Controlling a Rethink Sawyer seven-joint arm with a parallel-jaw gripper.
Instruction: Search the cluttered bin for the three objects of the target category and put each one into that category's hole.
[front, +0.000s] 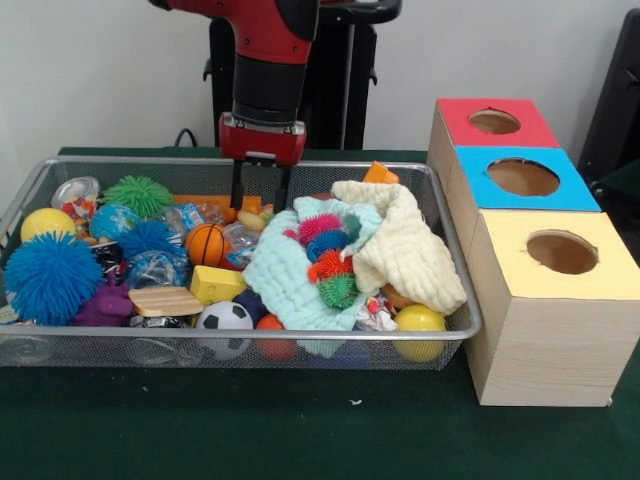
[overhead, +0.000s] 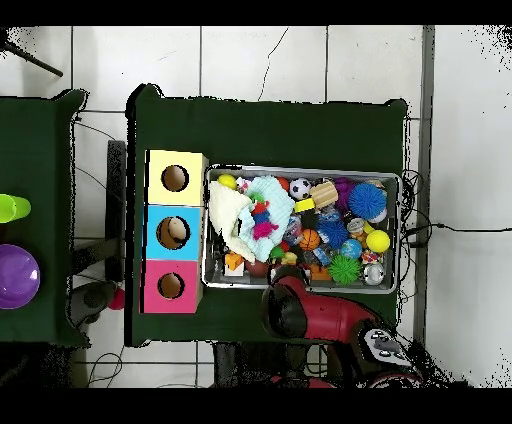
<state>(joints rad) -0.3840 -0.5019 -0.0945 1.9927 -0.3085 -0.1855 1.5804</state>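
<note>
- Bin (front: 452, 300): on the table (front: 300, 430), left of the boxes in the front view.
- Boxes: three in a row just right of the bin, running front to back: near box (front: 560, 320), middle box (front: 525, 180), far box (front: 495, 122); each with a hole on top.
- Cloths: two in the bin's right half, the knit cloth (front: 405, 250) lying partly over the flat cloth (front: 285, 285).
- Spiky balls (front: 330, 255): clustered on the flat cloth.
- Soccer ball (front: 225, 318): at the bin's front wall, wood block (front: 165, 300) just left of it.
- Basketball (front: 205, 243): mid-bin, behind the soccer ball.
- Large spiky ball (front: 50, 277): at the bin's left end.
- Gripper (front: 260, 205): above the bin's rear middle, behind the flat cloth.
</note>
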